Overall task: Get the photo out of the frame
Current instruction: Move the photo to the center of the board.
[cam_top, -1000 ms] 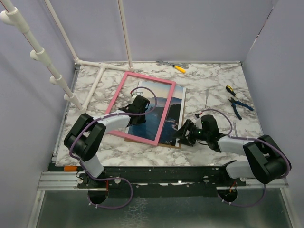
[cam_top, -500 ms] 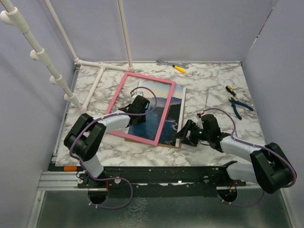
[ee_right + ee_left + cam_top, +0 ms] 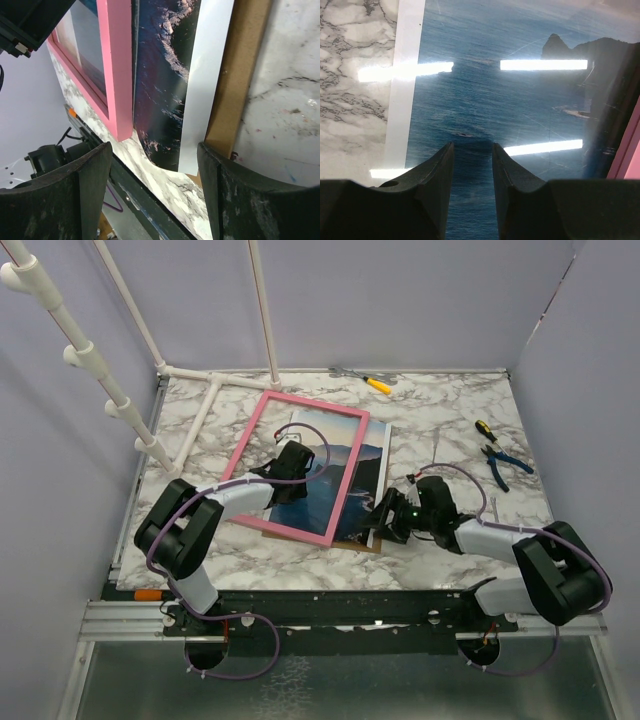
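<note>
The frame, pink-bordered, lies flat at the table's middle. The photo of lake and mountains sticks out from under its right side, over the brown back. My left gripper rests low over the frame's glass, its jaws a narrow gap apart with nothing between them. My right gripper is wide open at the photo's near right corner. In the right wrist view the gripper straddles the photo and its slightly curled corner, with the pink frame on the left and the brown back on the right.
A yellow-handled screwdriver lies at the back edge. Blue pliers and a small screwdriver lie at the right. White pipes stand at the back left. The table's front edge is just below the right gripper.
My right gripper has barely moved, still at the photo's near right corner. The left gripper, the frame and the photo have not visibly moved.
</note>
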{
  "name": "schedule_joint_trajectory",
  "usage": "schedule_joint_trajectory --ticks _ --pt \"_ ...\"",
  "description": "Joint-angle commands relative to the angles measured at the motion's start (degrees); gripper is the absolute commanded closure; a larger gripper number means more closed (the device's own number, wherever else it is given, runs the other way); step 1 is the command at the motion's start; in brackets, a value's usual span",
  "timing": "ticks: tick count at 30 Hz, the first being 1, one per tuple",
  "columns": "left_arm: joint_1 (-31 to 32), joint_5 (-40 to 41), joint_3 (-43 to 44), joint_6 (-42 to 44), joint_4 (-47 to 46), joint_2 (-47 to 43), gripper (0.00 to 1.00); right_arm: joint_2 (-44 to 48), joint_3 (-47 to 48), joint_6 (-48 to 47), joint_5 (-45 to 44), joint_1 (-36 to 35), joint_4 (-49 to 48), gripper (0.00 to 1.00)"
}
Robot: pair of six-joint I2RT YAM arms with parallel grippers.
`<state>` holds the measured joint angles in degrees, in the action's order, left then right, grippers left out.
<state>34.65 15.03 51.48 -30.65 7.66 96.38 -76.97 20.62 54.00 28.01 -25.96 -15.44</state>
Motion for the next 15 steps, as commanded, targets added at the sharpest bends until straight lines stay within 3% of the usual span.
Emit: schedule_joint_trajectory --ticks 1,15 --pt "0.1 -4.0 -3.8 -1.0 3.8 3.6 0.63 -2.6 -0.6 0.2 -2.4 -1.5 0.8 0.27" --pt "0.1 -5.2 -3.8 -0.8 3.4 2.8 0.63 -7.1 -1.7 5.7 4.0 -1.5 -13.9 0.22"
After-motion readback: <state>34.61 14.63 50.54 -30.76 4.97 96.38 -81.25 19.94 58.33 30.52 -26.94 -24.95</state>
